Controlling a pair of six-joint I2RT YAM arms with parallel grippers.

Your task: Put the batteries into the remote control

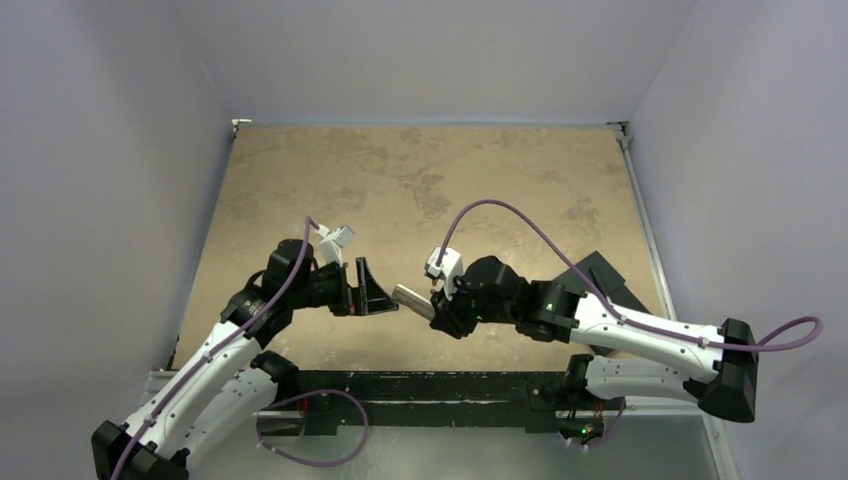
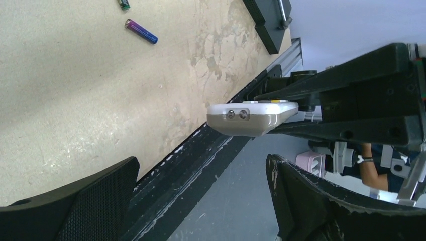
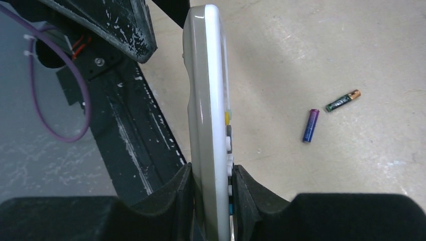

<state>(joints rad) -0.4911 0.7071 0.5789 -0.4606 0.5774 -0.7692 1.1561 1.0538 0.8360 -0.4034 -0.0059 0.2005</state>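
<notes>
Soft, even overhead light; mild glare streaks the remote control (image 3: 200,75), and the wrist views look slightly soft.

Near bench (image 1: 400,180) edge, centre: remote control (image 1: 413,300) aloft, one end between right jaws, free end facing left jaws, which stand just left of it, apart. Batteries (image 3: 310,125) lie on bench, close together, not touching, away from remote control. Slab (image 1: 600,272) on bench at right, behind right arm.

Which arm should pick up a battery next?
Right. The left gripper is open and empty, facing one end of the remote control. The right gripper is shut on the remote control, but will be free once the left takes it. The purple battery and the dark battery lie loose on the table.
</notes>
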